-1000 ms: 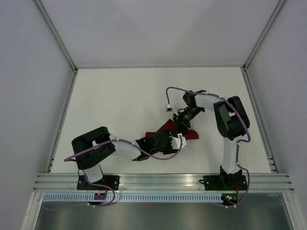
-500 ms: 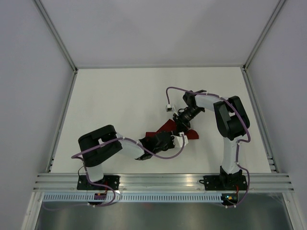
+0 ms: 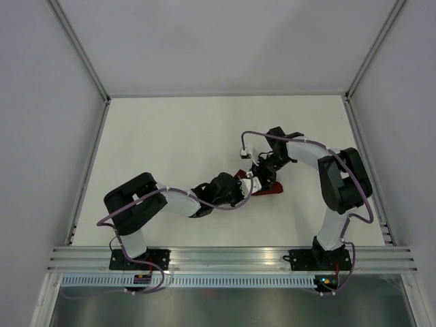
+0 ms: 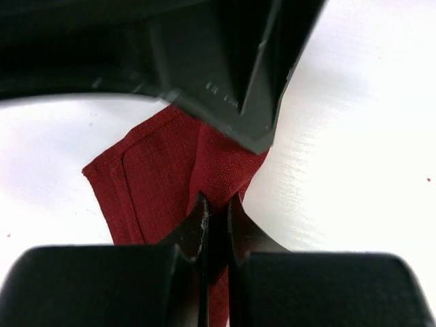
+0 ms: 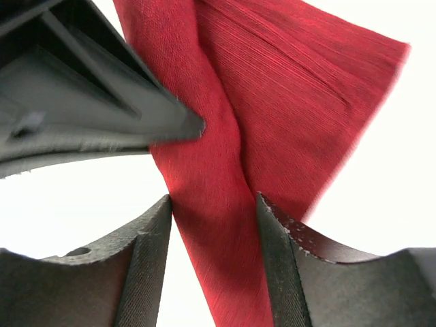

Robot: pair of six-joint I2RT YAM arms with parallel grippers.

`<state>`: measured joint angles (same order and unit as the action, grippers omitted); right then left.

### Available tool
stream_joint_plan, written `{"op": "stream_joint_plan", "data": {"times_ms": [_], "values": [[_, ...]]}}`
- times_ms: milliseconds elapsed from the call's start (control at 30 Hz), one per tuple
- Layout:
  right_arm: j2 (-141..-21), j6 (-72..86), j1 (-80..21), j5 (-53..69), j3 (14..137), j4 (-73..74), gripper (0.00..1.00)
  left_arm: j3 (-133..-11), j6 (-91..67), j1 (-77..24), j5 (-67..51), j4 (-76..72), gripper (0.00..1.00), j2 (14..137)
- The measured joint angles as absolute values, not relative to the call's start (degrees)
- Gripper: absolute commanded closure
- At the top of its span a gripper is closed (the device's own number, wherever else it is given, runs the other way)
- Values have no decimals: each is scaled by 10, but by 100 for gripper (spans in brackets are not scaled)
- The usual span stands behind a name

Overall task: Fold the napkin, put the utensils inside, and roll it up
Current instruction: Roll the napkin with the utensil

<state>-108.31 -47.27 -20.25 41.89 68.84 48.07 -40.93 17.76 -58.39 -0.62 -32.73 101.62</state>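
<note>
**A:** Entry one, the left gripper?

**B:** Clenched on a raised fold of the napkin. From its tips the cloth runs straight ahead, toward the right gripper.

**A:** Entry two, the right gripper?

**B:** Jaws apart, with a ridge of the napkin lying between them. We cannot tell whether they press it. The two grippers meet almost tip to tip over the cloth, so we rank neither arm as nearer.

**A:** How does the napkin lie?

**B:** Bunched, near the middle of the worktop. Its long axis runs roughly left to right in the top view. One hemmed corner lies flat beside the left gripper.

**A:** Anything in the way?

**B:** Only each arm, crowding the other. We see no utensils in any view. We judge the fold not yet laid flat, so the next pull should follow that axis and draw the arms apart.
</note>
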Motion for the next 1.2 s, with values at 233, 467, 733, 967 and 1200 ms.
{"op": "stream_joint_plan", "data": {"times_ms": [233, 467, 733, 967, 1200], "values": [[-886, -401, -199, 326, 562, 309, 38, -439, 113, -524, -113, -276, 98, 1016], [-712, -386, -195, 299, 441, 192, 36, -509, 77, -486, -194, -193, 98, 1047], [-624, -387, -203, 283, 309, 81, 36, -606, 74, -462, -268, -79, 97, 1094], [-615, -385, -209, 255, 232, -11, 36, -670, 74, -441, -327, 3, 97, 1129], [-620, -397, -271, 223, 219, -62, 35, -714, 74, -432, -353, 60, 96, 1153]]}}
